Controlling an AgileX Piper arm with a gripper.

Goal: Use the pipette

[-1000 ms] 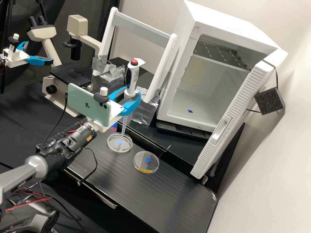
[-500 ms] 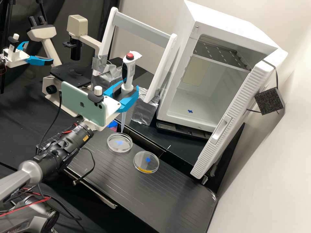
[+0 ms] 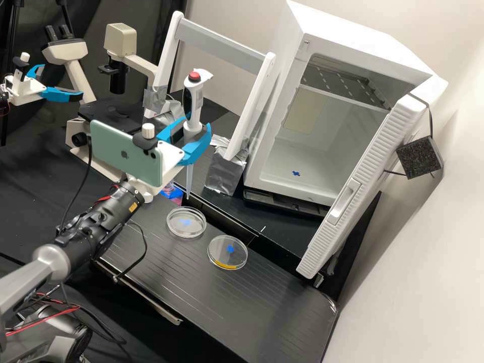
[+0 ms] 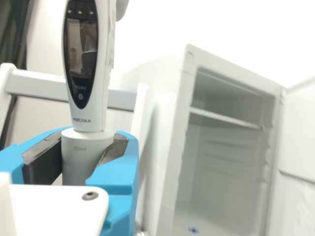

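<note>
In the high view my gripper (image 3: 189, 143) is shut on the pipette (image 3: 193, 108), which stands nearly upright with its red button on top. Its long pale tip hangs in the air, ending above and behind the rim of the left petri dish (image 3: 177, 232). A second dish (image 3: 217, 264), with a yellow band along its edge, lies to the right. In the wrist view the pipette (image 4: 91, 113) shows its dark display, and the gripper (image 4: 81, 157) has its dark pads against both sides of the barrel.
A white incubator (image 3: 348, 30) with its door (image 3: 363, 186) open stands at the back right. Behind the pipette is a white frame (image 3: 222, 43) with a foil-wrapped foot (image 3: 224, 174). A microscope (image 3: 113, 108) stands at the back left, near the second arm's gripper.
The gripper with the pipette has moved up and somewhat left. The tip, over the left dish a second ago, has come away past its rear rim. Both dishes have stayed put.
</note>
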